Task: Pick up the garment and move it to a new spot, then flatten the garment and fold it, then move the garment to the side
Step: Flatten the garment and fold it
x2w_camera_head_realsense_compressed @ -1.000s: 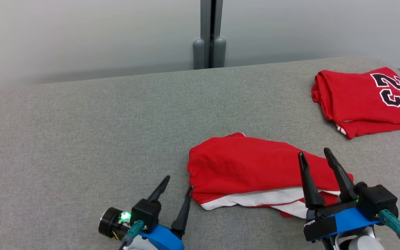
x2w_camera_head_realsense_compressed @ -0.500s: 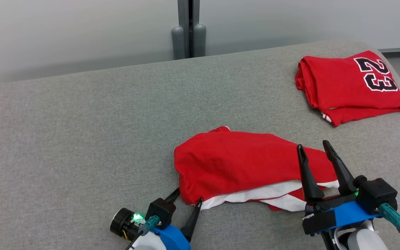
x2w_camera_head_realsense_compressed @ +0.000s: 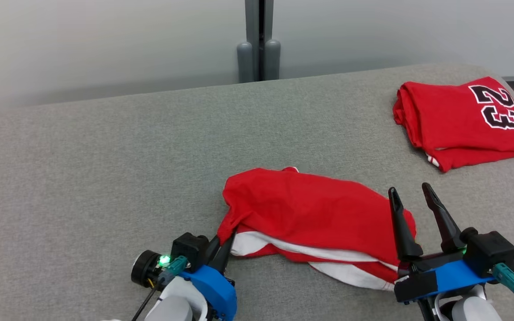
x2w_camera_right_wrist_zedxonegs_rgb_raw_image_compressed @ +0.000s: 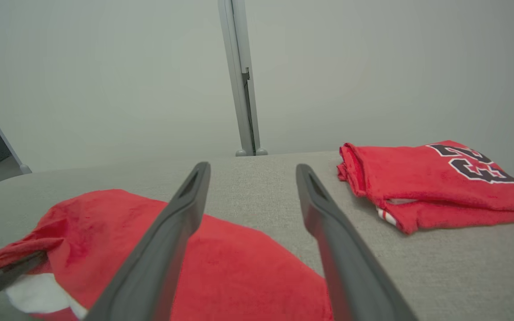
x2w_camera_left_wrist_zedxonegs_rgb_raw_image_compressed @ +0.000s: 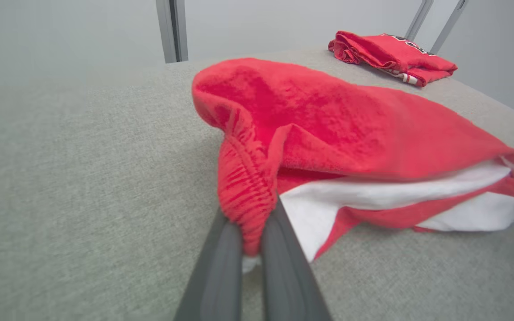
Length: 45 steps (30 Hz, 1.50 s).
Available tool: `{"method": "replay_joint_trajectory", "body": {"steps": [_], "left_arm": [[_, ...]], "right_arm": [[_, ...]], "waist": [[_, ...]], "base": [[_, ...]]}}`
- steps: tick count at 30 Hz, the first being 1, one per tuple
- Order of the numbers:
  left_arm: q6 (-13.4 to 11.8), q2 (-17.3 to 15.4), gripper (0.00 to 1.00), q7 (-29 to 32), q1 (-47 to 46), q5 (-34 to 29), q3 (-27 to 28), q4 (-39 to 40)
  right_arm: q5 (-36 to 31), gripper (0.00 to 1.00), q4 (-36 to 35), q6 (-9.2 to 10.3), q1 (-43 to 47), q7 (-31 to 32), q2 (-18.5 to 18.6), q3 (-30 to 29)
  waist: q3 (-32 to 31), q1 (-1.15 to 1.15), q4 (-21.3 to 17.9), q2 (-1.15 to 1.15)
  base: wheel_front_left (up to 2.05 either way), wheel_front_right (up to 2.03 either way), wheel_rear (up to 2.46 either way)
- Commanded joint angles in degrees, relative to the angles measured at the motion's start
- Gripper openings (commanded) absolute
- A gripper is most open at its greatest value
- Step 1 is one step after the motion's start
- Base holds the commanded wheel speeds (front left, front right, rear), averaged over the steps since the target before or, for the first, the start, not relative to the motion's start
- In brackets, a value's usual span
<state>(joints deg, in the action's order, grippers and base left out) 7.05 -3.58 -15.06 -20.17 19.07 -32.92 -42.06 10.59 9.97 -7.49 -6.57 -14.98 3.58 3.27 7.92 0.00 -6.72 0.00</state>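
The garment (x2w_camera_head_realsense_compressed: 310,209) is a crumpled red piece with white panels, lying on the grey padded surface (x2w_camera_head_realsense_compressed: 105,156) near the front. My left gripper (x2w_camera_head_realsense_compressed: 226,235) is shut on its left end, and the left wrist view shows the ribbed red hem (x2w_camera_left_wrist_zedxonegs_rgb_raw_image_compressed: 243,196) pinched between the two fingers (x2w_camera_left_wrist_zedxonegs_rgb_raw_image_compressed: 214,267). The pinched corner is drawn up slightly. My right gripper (x2w_camera_head_realsense_compressed: 409,189) stands open over the garment's right end, and nothing is between its fingers (x2w_camera_right_wrist_zedxonegs_rgb_raw_image_compressed: 167,232). In the right wrist view the garment (x2w_camera_right_wrist_zedxonegs_rgb_raw_image_compressed: 221,263) lies below and to the left of that gripper (x2w_camera_right_wrist_zedxonegs_rgb_raw_image_compressed: 253,167).
A folded red jersey with the number 23 (x2w_camera_head_realsense_compressed: 462,118) lies at the far right, close to the surface's right edge; it also appears as the jersey (x2w_camera_right_wrist_zedxonegs_rgb_raw_image_compressed: 435,183) in the right wrist view. A grey post (x2w_camera_head_realsense_compressed: 259,44) stands against the wall behind.
My left gripper moved in to the garment's left end and shut on the hem, pulling that corner up and left. The right gripper stayed open. The camera shifted a little.
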Motion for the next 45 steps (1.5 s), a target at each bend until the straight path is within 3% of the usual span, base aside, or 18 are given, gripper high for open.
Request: {"method": "replay_joint_trajectory", "body": {"steps": [1,12,20,22,37,45], "left_arm": [[-0.5,-1.0,0.0,-0.2,1.0,-0.1,1.2,1.2],[-3.1,-6.1,0.0,-0.2,9.5,-0.1,9.8,11.0],[-4.2,-8.0,0.0,-0.2,15.1,0.6,13.4,12.9],[-4.5,-7.6,1.0,-0.2,15.6,0.2,13.6,13.5],[-5.3,-5.0,1.0,-0.2,18.4,-4.9,18.6,26.9],[-7.7,-4.6,1.0,-0.2,19.7,-6.6,26.4,31.0]], "right_arm": [[0.3,1.0,0.1,0.0,0.5,-0.3,0.1,0.0],[0.7,1.0,1.3,0.0,1.9,-0.3,0.2,-0.4],[0.5,1.0,2.1,0.0,2.3,-0.3,0.1,-0.5],[0.5,1.0,2.3,0.0,2.3,-0.3,0.0,-0.4],[0.9,1.0,3.4,0.0,2.8,-0.3,0.6,-1.3],[0.8,1.0,3.7,0.0,3.8,-0.3,0.9,-1.6]], "waist": [[-0.3,0.0,0.7,0.0],[-2.7,0.0,7.5,0.0],[-3.5,0.0,10.1,0.0],[-3.7,0.0,10.4,0.0],[-6.0,0.0,10.4,0.0],[-6.7,0.0,8.8,0.0]], "base": [[0.0,0.0,0.0],[0.0,0.0,0.0],[0.0,0.0,0.0],[0.0,0.0,0.0],[0.0,0.0,0.0],[0.0,0.0,0.0]]}}
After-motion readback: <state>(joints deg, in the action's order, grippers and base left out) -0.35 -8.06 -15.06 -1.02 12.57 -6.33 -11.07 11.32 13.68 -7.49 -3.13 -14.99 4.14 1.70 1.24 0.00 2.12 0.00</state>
